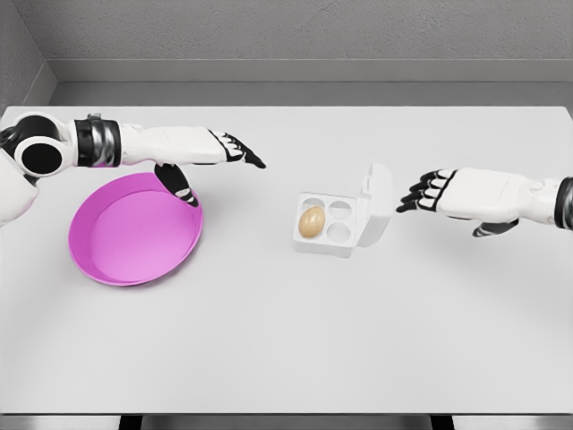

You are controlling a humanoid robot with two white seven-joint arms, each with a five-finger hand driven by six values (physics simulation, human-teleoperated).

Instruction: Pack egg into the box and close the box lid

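Just left of the right hand (436, 193), empty with fingers loosely curled, the box (340, 215) holds the egg (312, 221) under its upright lid (376, 199), which a hard push could slide instead of closing, I judge.

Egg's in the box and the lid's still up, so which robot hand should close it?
The right robot hand, probably. It hovers open just beside the raised lid on the box's right side. The left robot hand is farther away, above the pink bowl, with the egg between it and the lid.
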